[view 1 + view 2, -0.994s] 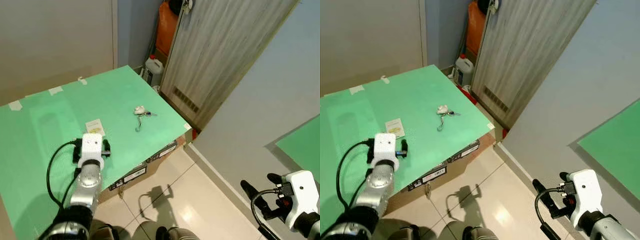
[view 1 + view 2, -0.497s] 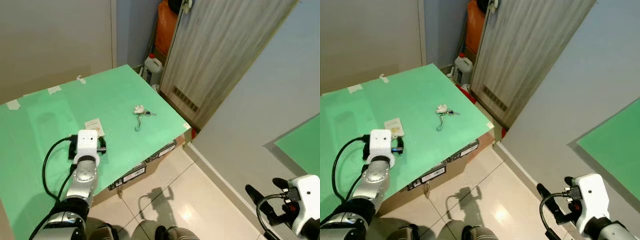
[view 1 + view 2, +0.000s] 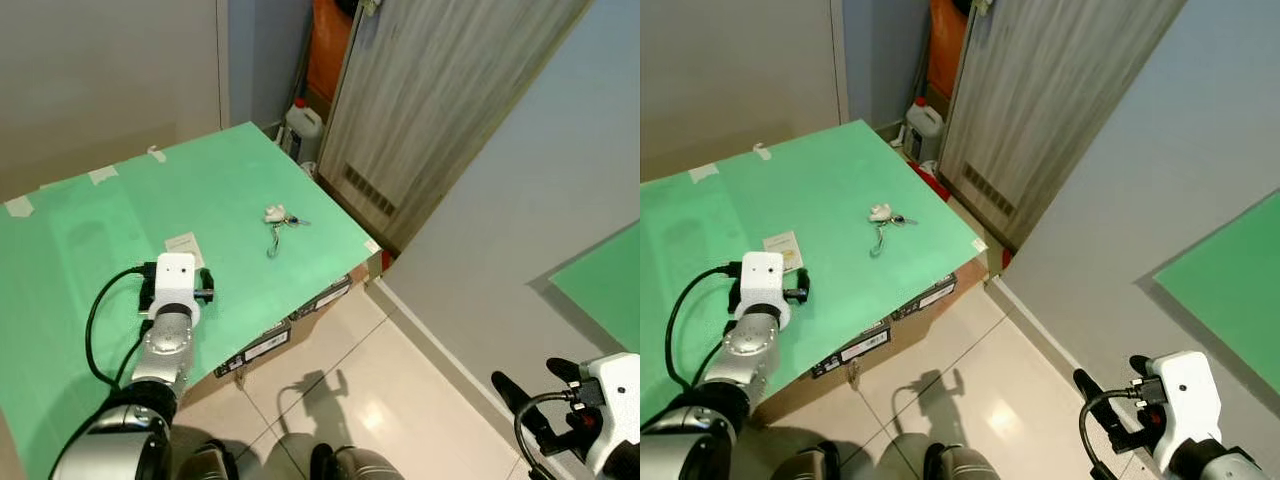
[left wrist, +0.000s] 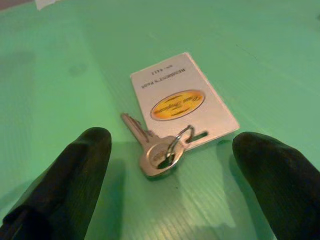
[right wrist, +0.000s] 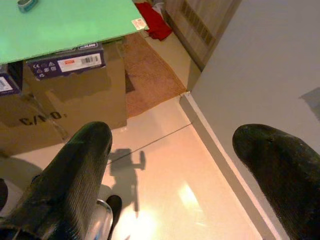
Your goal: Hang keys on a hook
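Green corrugated board (image 3: 110, 215) on cardboard boxes (image 3: 300, 315) by a grey wooden door (image 3: 440, 90), and we're lined up on the wrong-looking keys maybe

Our left gripper (image 4: 167, 165) sits low over the board with both black fingers spread wide and nothing in them, straddling a small silver key on a ring with a white plastic tag that has a gold oval on it (image 4: 172, 127). Further along the board, near its edge, lies a second bunch of keys with a white fob and a loop (image 3: 280, 222), so we could easily grab the wrong set. The tagged key lies flat, so our guess is the fingers skid over it or pinch only the tag and it slips out. Right gripper (image 5: 175, 170) hangs open and empty over the shiny floor tiles (image 5: 165, 170). We can't spot any hook
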